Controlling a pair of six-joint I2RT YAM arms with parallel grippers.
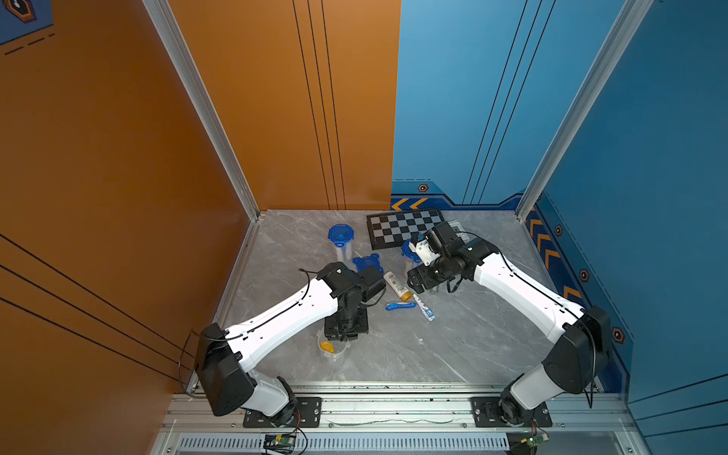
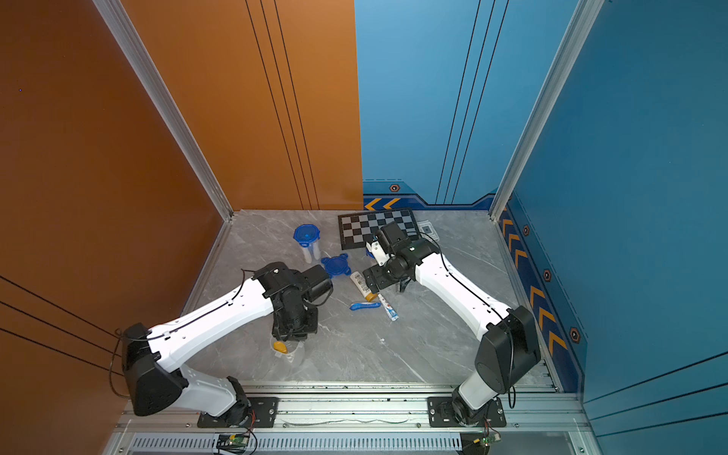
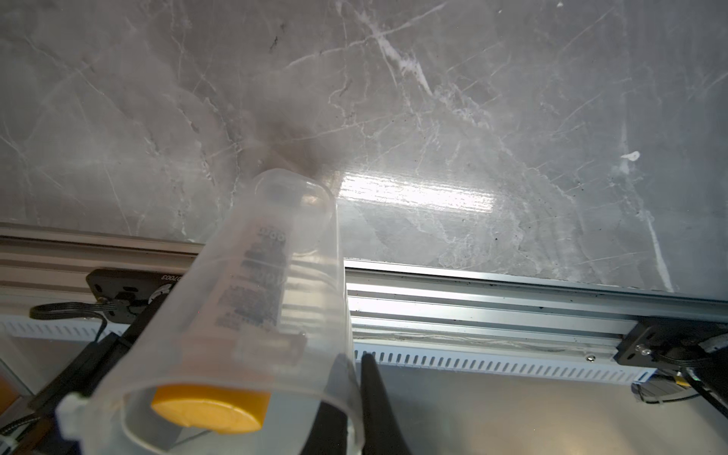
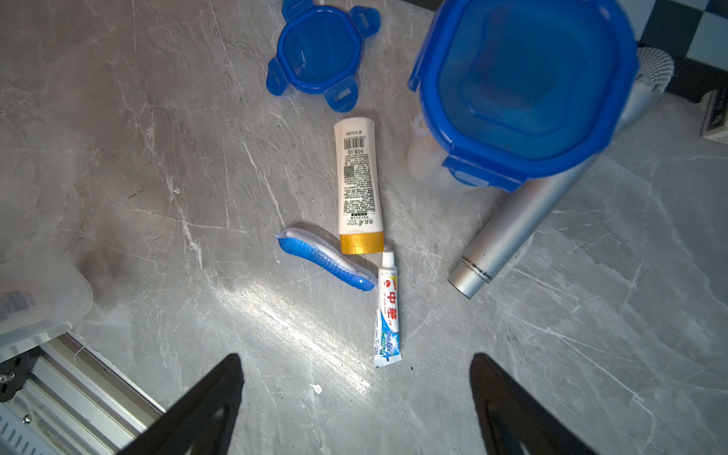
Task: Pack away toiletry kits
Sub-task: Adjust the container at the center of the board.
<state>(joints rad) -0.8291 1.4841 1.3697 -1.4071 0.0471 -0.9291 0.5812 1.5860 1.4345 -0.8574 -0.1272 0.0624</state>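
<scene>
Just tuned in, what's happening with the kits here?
The left gripper is shut on the wall of an open clear cup with an orange-capped bottle inside. The right gripper hangs open above a loose bottle, toothbrush and toothpaste tube on the table. A blue lid lies loose nearby; two other cups are lidded.

The label on the bottle (image 3: 252, 283) inside the open cup (image 3: 315, 283) is blurred; the right arm (image 1: 512, 283) hides most of a lidded cup (image 1: 405, 249).
</scene>
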